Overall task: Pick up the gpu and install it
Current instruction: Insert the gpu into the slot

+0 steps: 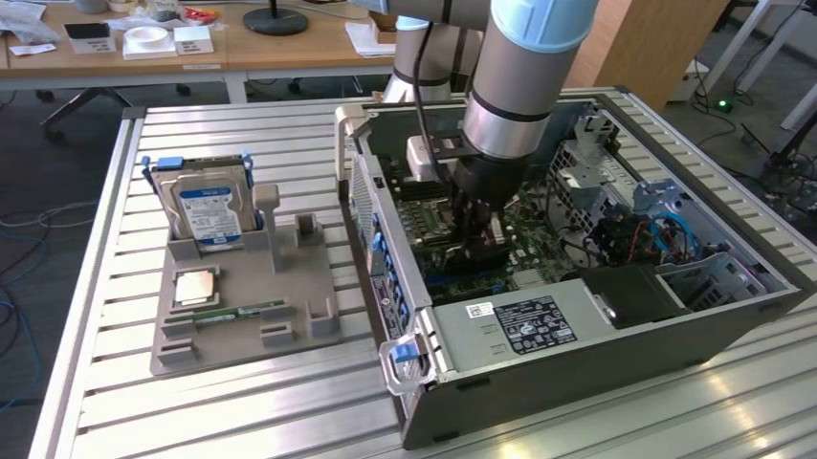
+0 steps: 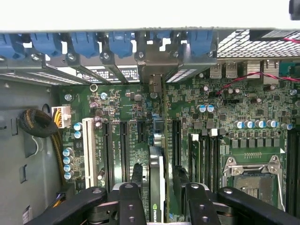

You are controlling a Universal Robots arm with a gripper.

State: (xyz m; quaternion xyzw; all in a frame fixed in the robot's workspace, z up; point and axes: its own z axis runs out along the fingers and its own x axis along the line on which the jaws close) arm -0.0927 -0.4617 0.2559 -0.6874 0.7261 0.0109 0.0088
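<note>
The gpu (image 2: 157,187) stands on edge in a motherboard slot, its black top edge running toward its metal bracket (image 2: 152,70) at the case's rear slot openings. My gripper (image 2: 158,172) straddles the card from above and is open: one black finger (image 2: 137,171) is on one side and the other finger (image 2: 180,176) on the other, each with a gap to the card. In the exterior view the gripper (image 1: 479,239) reaches down into the open computer case (image 1: 575,335), over the green motherboard (image 1: 537,239).
Blue slot clips (image 2: 84,42) line the case's rear wall. An empty CPU socket (image 2: 251,176), a white slot (image 2: 87,150) and a cable bundle (image 2: 37,124) lie around the card. Outside, a grey fixture (image 1: 243,330) holds a hard drive (image 1: 210,215), a CPU (image 1: 194,287) and a RAM stick (image 1: 243,311).
</note>
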